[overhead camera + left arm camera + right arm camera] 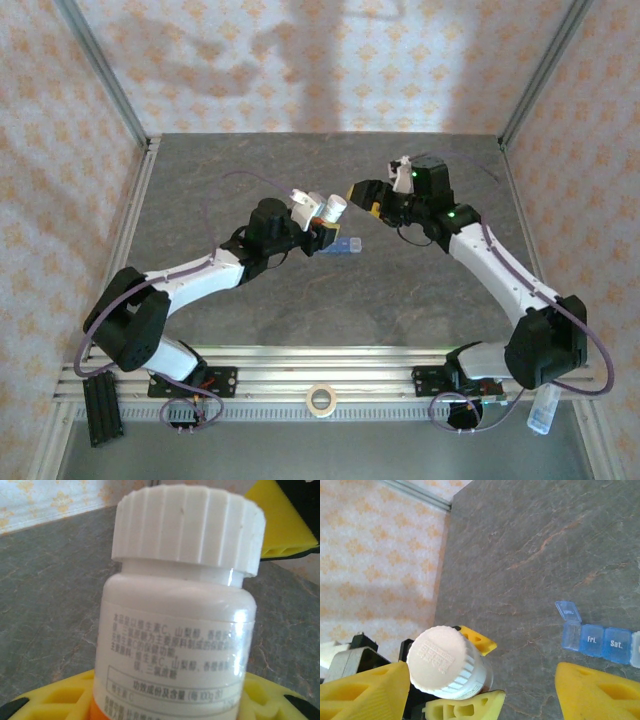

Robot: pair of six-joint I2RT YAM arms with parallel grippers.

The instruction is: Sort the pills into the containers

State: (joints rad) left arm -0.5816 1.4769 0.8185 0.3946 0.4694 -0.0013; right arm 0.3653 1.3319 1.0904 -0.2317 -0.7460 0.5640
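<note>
Two arms meet over the middle of the tabletop (200, 180). Left gripper (322, 228): fingers clamped on the body of a white bottle (175, 645), its ribbed white cap (440, 660) on and pointing toward the right arm. Blue pill organiser (600, 642): lying flat near the tabletop's centre, just beside the left gripper; one end lid (568, 611) stands open, the lids marked Fri. and Sat. are closed. Right gripper (368, 198): fingers wide apart, gripping nothing, close to the cap.
</note>
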